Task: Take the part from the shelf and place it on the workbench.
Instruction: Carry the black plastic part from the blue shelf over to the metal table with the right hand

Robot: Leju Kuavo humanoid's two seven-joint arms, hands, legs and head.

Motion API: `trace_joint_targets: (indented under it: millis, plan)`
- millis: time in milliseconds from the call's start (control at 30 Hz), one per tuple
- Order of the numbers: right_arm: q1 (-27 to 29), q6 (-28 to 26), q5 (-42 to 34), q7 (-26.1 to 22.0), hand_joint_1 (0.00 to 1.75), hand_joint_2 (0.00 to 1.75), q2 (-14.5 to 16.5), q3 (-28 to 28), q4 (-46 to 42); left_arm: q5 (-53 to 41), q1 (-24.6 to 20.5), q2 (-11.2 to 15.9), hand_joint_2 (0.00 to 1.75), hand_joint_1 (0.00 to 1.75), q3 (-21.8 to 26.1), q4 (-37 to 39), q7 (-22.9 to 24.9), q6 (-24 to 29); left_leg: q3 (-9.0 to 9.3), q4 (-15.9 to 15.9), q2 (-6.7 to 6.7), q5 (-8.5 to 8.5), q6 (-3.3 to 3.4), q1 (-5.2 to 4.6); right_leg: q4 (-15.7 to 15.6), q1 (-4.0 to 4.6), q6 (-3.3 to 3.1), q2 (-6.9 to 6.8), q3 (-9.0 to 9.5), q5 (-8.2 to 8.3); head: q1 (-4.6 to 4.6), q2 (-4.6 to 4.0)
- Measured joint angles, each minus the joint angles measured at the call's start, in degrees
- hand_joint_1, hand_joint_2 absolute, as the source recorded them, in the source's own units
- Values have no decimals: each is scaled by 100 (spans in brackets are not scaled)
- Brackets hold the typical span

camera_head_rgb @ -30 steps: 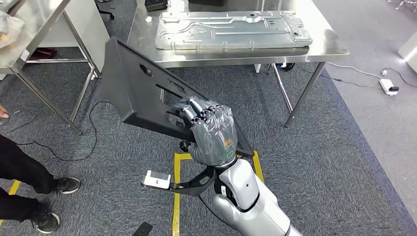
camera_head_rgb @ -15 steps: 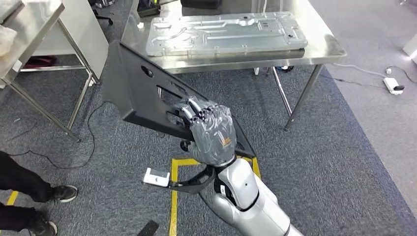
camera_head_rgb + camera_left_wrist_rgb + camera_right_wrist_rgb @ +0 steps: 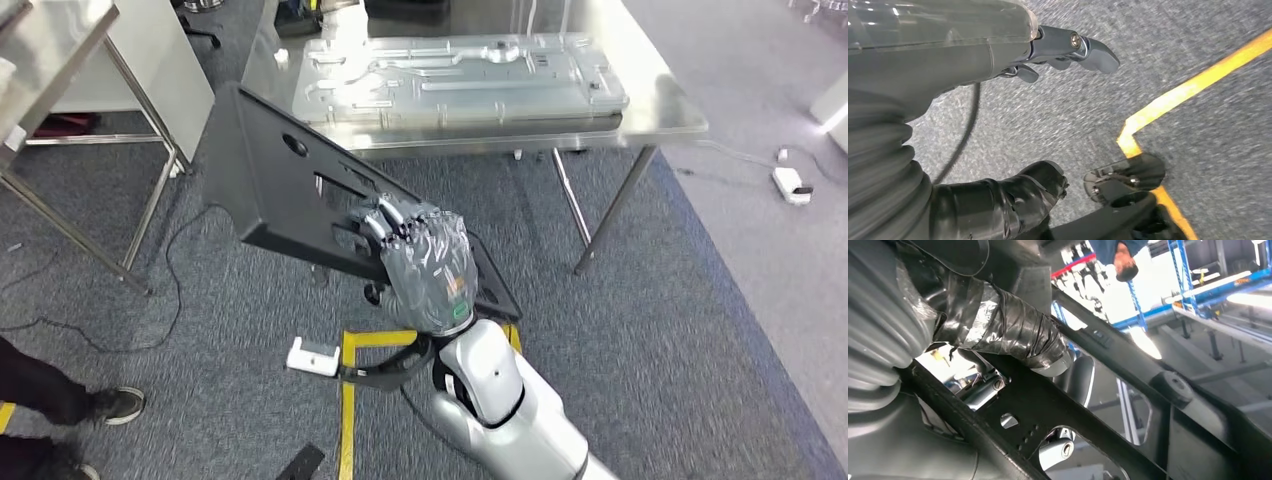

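Note:
The part is a long black panel (image 3: 280, 185) with cut-outs, tilted in the air in front of me. My right hand (image 3: 425, 265) grips its near edge, fingers curled through a slot. In the right wrist view the taped thumb (image 3: 1008, 330) presses against the black panel (image 3: 1108, 355). Beyond the panel stands the steel workbench (image 3: 665, 110), which bears a large silver stamped sheet (image 3: 460, 70). My left hand (image 3: 948, 75) hangs over the grey carpet, fingers (image 3: 1083, 45) and thumb (image 3: 1018, 197) apart, holding nothing.
A second steel table (image 3: 70, 35) stands at the far left. A person's black shoe (image 3: 112, 403) is at the lower left. Yellow floor tape (image 3: 346, 420), a small white box (image 3: 313, 356), a cable (image 3: 170, 290) and a power strip (image 3: 790, 183) lie on the carpet.
The whole picture has shifted, so the camera has moved; the workbench sits a little nearer. My right hand still holds the panel the same way. The person's feet are still near the left edge.

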Motion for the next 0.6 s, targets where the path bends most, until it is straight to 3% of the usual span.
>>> trace_joint_targets:
  millis: [67, 100, 133, 167, 233, 267, 300, 367, 467, 533, 600]
  plan:
    - [-11, 15, 76, 55, 175, 175, -20, -19, 0, -19, -12, -20, 175, 0, -17, 0, 3, -11, 57, -4, 3, -57, 27, -3, 768, -40, 49, -3, -474, -248, 5, 0]
    - [-9, 22, 102, 80, 175, 175, -38, -31, 1, -27, -10, -27, 175, 0, -28, 0, 7, -17, 91, 2, 1, -95, 28, 0, 1047, -66, 73, -4, -691, -269, 6, 0]
    - [-6, 27, 123, 104, 175, 175, -57, -45, 2, -34, -4, -31, 175, 0, -39, 0, 11, -23, 134, 11, -2, -138, 22, 5, 1125, -90, 94, -5, -816, -170, 5, 0]
    - [-7, 33, 146, 124, 175, 175, -73, -62, 2, -40, 1, -33, 175, 0, -51, 0, 17, -32, 189, 24, -9, -190, 9, 13, 971, -114, 112, -8, -823, 53, 6, 0]
    - [-17, 53, 204, 144, 175, 175, -90, -103, 6, -50, 4, -39, 175, 0, -79, 0, 27, -49, 294, 61, -22, -314, -45, 31, 262, -144, 132, -23, -604, 583, 5, 0]
    - [-29, 65, 234, 144, 175, 175, -92, -123, 10, -53, -4, -40, 175, 0, -92, 0, 29, -58, 329, 87, -28, -370, -85, 28, -56, -138, 123, -29, -473, 724, 6, 0]
    - [-43, 77, 262, 144, 175, 175, -93, -135, 17, -55, -12, -42, 175, 0, -104, 0, 29, -69, 344, 100, -29, -409, -123, 22, -237, -127, 99, -33, -395, 764, 6, 0]
    - [-70, 89, 304, 152, 175, 175, -90, -148, 28, -57, -36, -43, 175, 0, -122, 0, 26, -90, 364, 91, -25, -444, -190, 14, -319, -92, 24, -22, -348, 688, 6, 0]
    - [-105, 97, 355, 165, 175, 175, -54, -153, 32, -72, -62, -48, 175, 0, -137, -2, 23, -100, 347, 209, -5, -564, -269, 32, -391, -116, -98, -11, -248, 634, -3, 0]
    - [-148, 114, 391, 162, 175, 175, -8, -153, 32, -74, -77, -50, 175, 0, -139, -2, 23, -101, 38, 813, -2, -794, -295, 37, -430, -113, -164, -19, -152, 582, -10, 0]
    - [-173, 138, 421, 159, 175, 175, 20, -153, 36, -73, -71, -50, 175, 0, -140, -2, 27, -104, -467, 1580, -2, -974, -301, 37, -432, -88, -198, -17, -78, 512, -14, 0]
